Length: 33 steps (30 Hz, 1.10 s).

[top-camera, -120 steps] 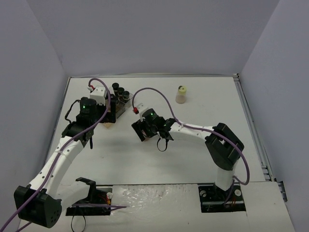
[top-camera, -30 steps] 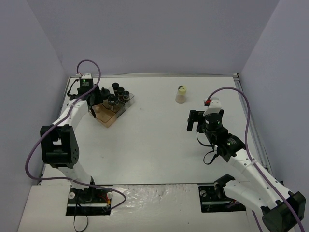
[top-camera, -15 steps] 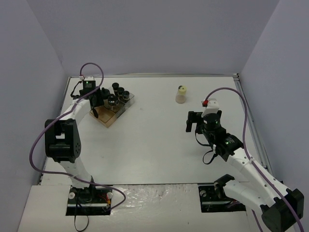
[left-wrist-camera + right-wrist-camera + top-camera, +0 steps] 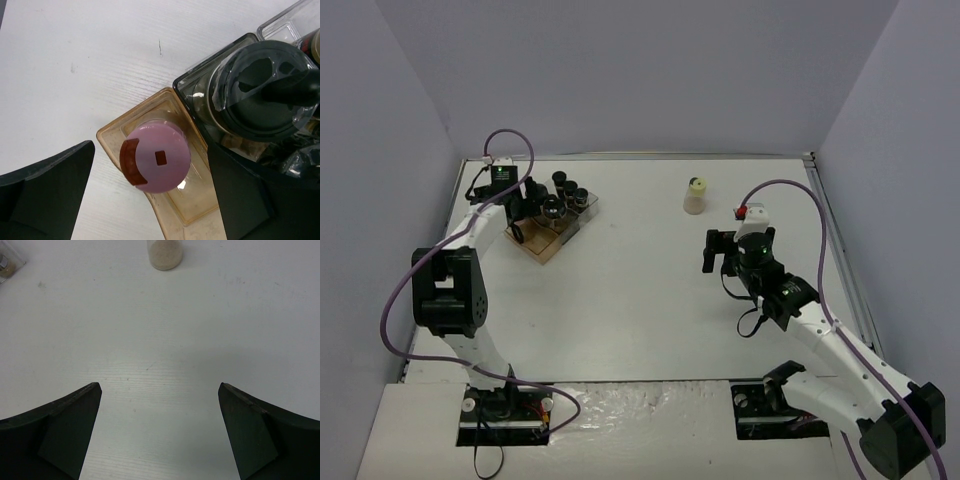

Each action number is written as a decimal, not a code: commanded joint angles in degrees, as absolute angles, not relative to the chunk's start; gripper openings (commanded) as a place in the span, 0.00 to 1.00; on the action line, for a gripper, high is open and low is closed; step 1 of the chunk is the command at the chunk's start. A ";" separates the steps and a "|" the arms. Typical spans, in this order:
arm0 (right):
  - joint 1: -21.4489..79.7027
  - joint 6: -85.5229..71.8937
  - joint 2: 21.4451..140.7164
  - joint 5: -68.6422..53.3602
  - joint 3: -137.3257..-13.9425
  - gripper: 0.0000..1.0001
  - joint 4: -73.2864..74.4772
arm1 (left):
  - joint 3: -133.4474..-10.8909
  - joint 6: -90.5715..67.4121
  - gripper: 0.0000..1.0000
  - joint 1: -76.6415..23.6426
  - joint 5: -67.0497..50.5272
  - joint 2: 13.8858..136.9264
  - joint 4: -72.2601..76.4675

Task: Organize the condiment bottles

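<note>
One pink cap (image 4: 156,159), black caps (image 4: 260,97), amber tray (image 4: 172,202), white table (image 4: 75,60).

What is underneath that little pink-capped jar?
The pink-capped jar stands in the amber tray compartment, whose floor shows around it. Its cap hides the jar's body and the spot directly beneath.

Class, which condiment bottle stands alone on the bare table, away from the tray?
The yellow-green-capped bottle with pale contents, far centre. The pink-capped bottle and the black-capped ones sit in the tray at left.
</note>
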<state>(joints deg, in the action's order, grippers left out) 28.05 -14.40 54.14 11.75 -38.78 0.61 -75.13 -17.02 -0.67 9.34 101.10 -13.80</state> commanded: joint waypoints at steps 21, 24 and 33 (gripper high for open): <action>15.64 2.66 108.68 -5.13 -84.59 0.99 -12.31 | -53.39 -10.64 0.97 -13.27 -6.50 55.00 -21.43; 15.47 5.58 114.29 -7.17 -88.41 0.98 -12.56 | -48.93 -10.63 0.97 -13.44 -6.19 52.64 -19.88; 14.77 8.59 120.84 -8.24 -92.55 0.90 -12.87 | -50.06 -10.63 0.97 -13.58 -3.71 54.31 -20.08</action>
<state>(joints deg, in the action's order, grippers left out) 15.33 5.32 121.33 -6.14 -89.28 -9.66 -46.68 -11.75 -13.67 -5.15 53.97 -23.54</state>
